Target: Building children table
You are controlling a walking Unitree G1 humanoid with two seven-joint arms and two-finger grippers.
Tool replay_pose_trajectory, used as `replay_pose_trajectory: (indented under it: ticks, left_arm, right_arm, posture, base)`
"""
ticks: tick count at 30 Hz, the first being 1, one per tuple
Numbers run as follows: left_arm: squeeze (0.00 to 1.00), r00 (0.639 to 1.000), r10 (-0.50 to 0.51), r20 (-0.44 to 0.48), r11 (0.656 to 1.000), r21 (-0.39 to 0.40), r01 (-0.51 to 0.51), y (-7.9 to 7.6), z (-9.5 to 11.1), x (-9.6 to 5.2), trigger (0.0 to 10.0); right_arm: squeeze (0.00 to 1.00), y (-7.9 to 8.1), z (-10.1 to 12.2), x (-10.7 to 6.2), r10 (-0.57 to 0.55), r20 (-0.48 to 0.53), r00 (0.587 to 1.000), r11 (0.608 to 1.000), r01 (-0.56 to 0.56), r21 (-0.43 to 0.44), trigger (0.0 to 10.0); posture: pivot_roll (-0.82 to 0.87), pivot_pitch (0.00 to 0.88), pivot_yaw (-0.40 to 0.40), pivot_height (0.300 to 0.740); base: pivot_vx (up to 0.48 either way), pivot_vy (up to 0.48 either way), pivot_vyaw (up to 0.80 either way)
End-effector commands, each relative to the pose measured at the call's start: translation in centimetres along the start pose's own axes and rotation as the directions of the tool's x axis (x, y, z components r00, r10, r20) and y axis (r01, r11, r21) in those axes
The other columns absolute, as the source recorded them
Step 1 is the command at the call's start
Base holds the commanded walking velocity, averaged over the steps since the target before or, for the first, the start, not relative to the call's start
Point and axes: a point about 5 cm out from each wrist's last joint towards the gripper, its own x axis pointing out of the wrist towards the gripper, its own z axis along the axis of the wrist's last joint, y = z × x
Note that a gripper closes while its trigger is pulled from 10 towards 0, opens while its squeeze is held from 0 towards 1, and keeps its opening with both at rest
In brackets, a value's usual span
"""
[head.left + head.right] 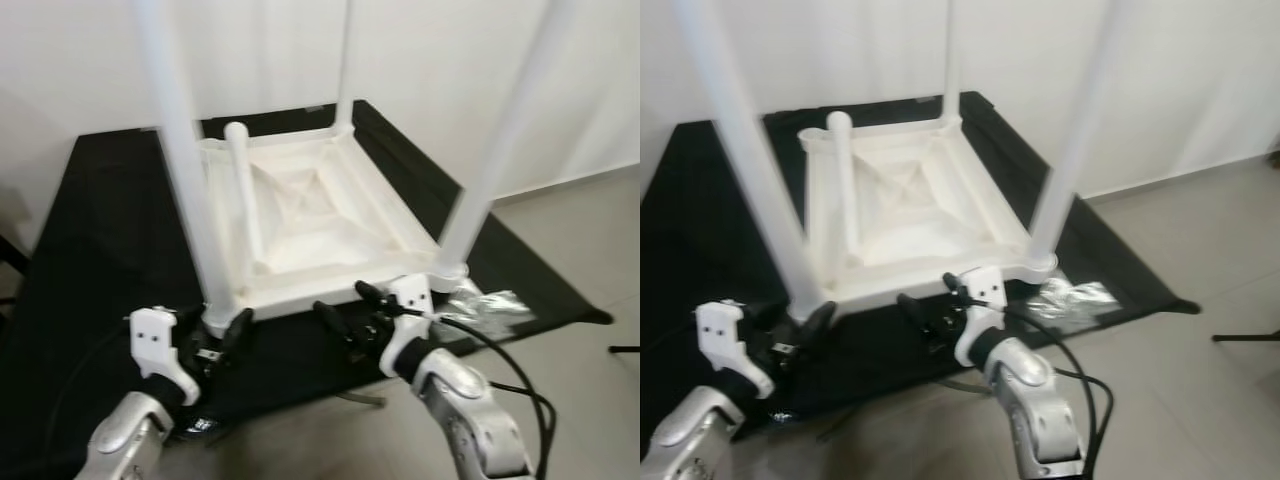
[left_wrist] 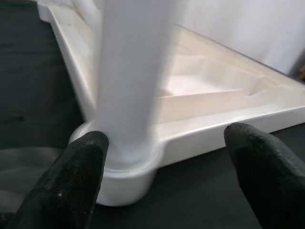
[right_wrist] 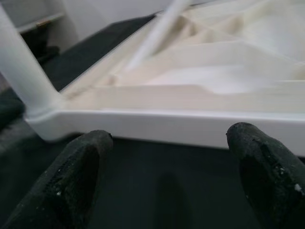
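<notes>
A white children's table (image 1: 300,215) lies upside down on a black cloth (image 1: 100,250), its legs pointing up. My left gripper (image 1: 218,330) is open at the foot of the near left leg (image 1: 185,170). In the left wrist view one finger (image 2: 71,176) is close beside the leg's round socket (image 2: 126,183) and the other stands well apart. My right gripper (image 1: 348,308) is open just in front of the table's near edge (image 3: 181,126), between the two near legs, with nothing held. The near right leg (image 1: 500,140) rises right of it.
A crumpled clear plastic bag (image 1: 488,305) lies on the cloth by the near right corner. One more leg stands at the far side. Grey tile floor (image 1: 580,250) lies to the right, and a white wall (image 1: 450,60) stands behind.
</notes>
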Motion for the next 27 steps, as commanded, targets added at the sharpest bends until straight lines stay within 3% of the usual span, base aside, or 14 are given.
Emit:
replay_pose_trajectory:
  ticks: [1,20,27]
  left_arm:
    - [0.0,1.0,-0.022,-0.017,1.0,0.006,0.022,-0.23,-0.16,0.07,10.0]
    - [0.0,0.999,-0.027,-0.02,0.999,0.019,0.027,-0.33,-0.07,0.24,10.0]
    - [0.0,0.997,-0.075,-0.02,0.996,0.055,0.076,-1.05,0.22,0.59,10.0]
  right_arm:
    - [0.0,0.46,0.22,0.29,0.016,0.014,1.0,1.0,-0.016,0.02,10.0]
    - [0.0,0.21,0.11,0.45,0.009,0.003,1.0,1.0,-0.009,0.027,10.0]
    - [0.0,-0.2,0.09,0.47,-0.014,0.0,1.0,1.0,0.014,0.017,10.0]
  posture:
    - [-0.1,0.105,0.02,0.74]
    - [-0.1,0.104,0.011,0.74]
    - [-0.1,0.103,0.004,0.74]
  base:
    - [0.0,-0.45,0.0]
    - [0.0,-0.45,0.0]
    - [0.0,-0.451,0.0]
